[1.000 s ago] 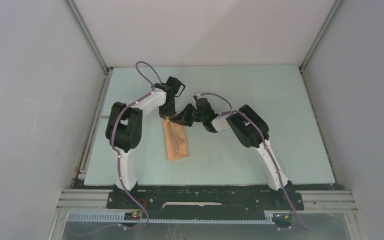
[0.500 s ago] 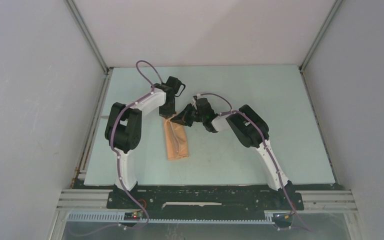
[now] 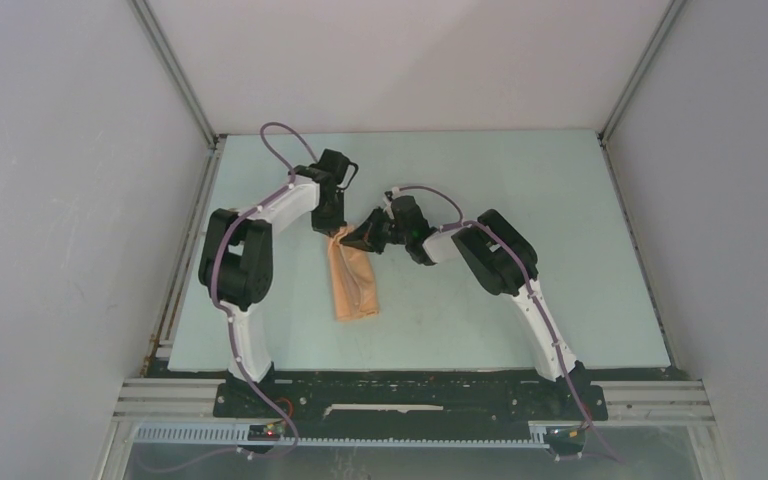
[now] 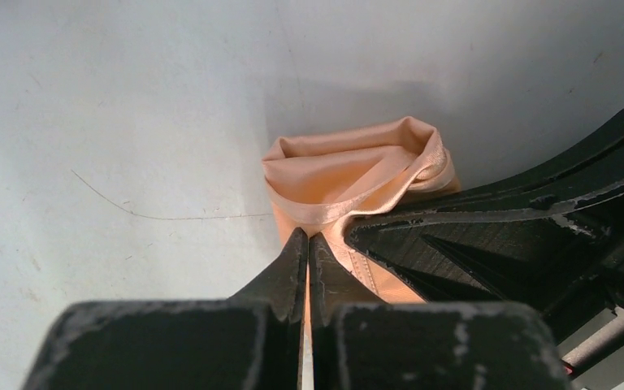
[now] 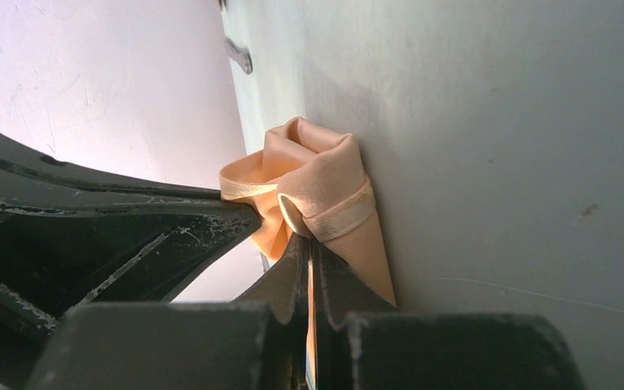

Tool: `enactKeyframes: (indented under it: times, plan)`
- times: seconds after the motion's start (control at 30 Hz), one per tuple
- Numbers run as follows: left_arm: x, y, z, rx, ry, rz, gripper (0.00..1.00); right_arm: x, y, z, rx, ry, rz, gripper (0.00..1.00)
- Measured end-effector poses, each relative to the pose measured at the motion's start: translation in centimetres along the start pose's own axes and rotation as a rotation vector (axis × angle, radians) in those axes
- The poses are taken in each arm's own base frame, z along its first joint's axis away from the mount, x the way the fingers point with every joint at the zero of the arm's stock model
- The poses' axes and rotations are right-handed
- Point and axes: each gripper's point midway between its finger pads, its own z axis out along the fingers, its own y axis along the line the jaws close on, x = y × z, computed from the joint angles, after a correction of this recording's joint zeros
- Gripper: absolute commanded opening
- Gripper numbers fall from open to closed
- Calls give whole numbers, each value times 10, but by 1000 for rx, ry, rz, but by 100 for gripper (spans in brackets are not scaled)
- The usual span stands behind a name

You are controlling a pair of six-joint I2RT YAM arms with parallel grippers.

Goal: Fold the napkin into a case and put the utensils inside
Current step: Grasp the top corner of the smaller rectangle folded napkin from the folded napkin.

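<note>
The peach napkin lies folded into a narrow oblong on the table, long axis running near to far. Its far end is lifted and bunched open like a pouch mouth. My left gripper is shut on the left rim of that end, with cloth pinched between the jaws. My right gripper is shut on the right rim, close beside the left one. A utensil's end shows near the table's left edge.
The pale green table top is boxed in by white walls, with metal rails along its left edge. A thin thread lies on the surface left of the napkin. The arm bases stand at the near edge.
My left gripper has closed on the napkin's far end, and the left arm has leaned slightly left. The right arm has held still.
</note>
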Motion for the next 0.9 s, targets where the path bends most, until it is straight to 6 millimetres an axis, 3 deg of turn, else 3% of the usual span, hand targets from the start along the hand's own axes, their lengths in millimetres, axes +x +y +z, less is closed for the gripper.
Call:
enactKeyframes:
  times: [0.33,0.67,0.73,0.9]
  plan:
    - [7,6,2,22,28,35,0,-3,18,12,-62,64,-62,0]
    - [8,-4,-3,116,30,34,0,5,12,28,-47,102,-75,1]
    - [9,-5,-3,122,33,33,0,5,13,34,-41,103,-83,5]
    - [7,2,-2,99,31,19,0,0,17,50,-19,98,-127,28]
